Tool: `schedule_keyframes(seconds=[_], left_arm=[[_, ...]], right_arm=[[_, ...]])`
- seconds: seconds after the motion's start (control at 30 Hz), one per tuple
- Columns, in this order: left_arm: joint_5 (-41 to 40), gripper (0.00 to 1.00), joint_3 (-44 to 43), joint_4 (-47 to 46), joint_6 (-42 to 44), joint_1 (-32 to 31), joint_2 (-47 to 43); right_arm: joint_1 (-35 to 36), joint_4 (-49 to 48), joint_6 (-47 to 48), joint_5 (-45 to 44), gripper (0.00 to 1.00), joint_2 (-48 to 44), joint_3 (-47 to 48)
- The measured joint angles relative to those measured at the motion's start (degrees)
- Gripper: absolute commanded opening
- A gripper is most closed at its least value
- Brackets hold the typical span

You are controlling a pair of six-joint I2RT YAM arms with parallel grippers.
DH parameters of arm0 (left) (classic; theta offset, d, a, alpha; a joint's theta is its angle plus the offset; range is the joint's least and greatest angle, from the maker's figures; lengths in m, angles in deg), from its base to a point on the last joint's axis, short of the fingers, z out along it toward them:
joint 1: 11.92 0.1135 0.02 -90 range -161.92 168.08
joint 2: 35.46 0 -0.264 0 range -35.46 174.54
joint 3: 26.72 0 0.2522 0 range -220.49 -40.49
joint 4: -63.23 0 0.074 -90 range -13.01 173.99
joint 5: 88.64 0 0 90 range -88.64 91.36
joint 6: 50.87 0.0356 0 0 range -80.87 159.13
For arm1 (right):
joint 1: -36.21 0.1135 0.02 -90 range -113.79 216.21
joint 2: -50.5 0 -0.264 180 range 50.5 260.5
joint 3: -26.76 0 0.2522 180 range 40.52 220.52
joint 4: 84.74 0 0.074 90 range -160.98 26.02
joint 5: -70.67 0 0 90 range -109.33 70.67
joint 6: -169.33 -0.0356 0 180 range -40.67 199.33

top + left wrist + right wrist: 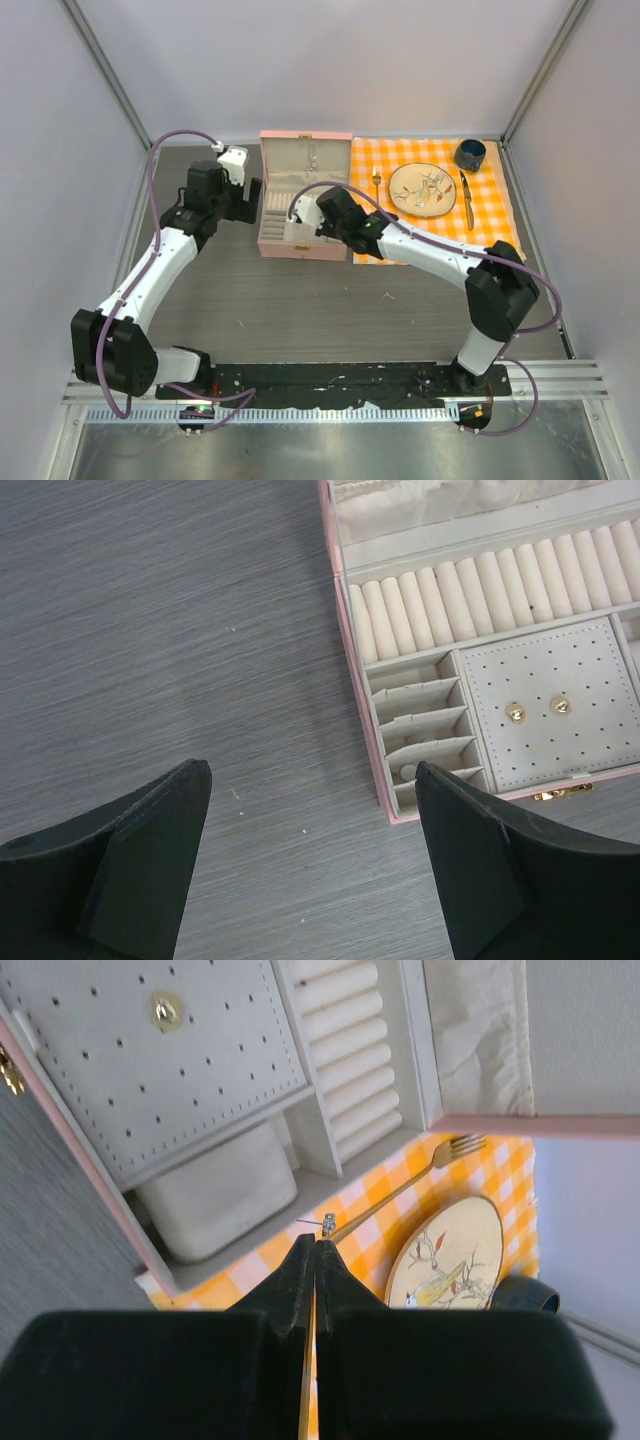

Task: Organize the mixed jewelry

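My right gripper [317, 1243] is shut on a tiny silvery stud earring [327, 1223], whose pin sticks out just past the fingertips. It hangs over the right end of the open pink case [90, 1200]. Two gold studs [516, 712] sit on the case's perforated pad, and one stud [166, 1012] shows in the right wrist view. A small pale bit [408, 772] lies in a narrow compartment. My left gripper [312, 770] stands open and empty over bare table, left of the case [345, 610]. From above, the right gripper [299, 220] is at the case's [305, 195] front right.
An orange checked cloth [490, 225] right of the case carries a bird-patterned plate [422, 189], a gold fork [377, 185], a gold knife [467, 200] and a dark cup [470, 154]. Ring rolls [480, 590] fill the case's back row. White walls enclose the table.
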Motion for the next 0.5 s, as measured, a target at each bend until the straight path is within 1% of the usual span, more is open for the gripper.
schedule_keyframes(seconds=[0.2,0.5], left_arm=[[-0.79,0.88,0.0,-0.15,-0.37,0.61,-0.02],[-1.11,0.88,0.0,-0.31,-1.95,3.02,-0.02]], right_arm=[[2.67,-4.61,2.12,-3.1,0.01,6.78,3.82],[4.26,-7.15,4.09,-4.09,0.01,13.11,10.03]])
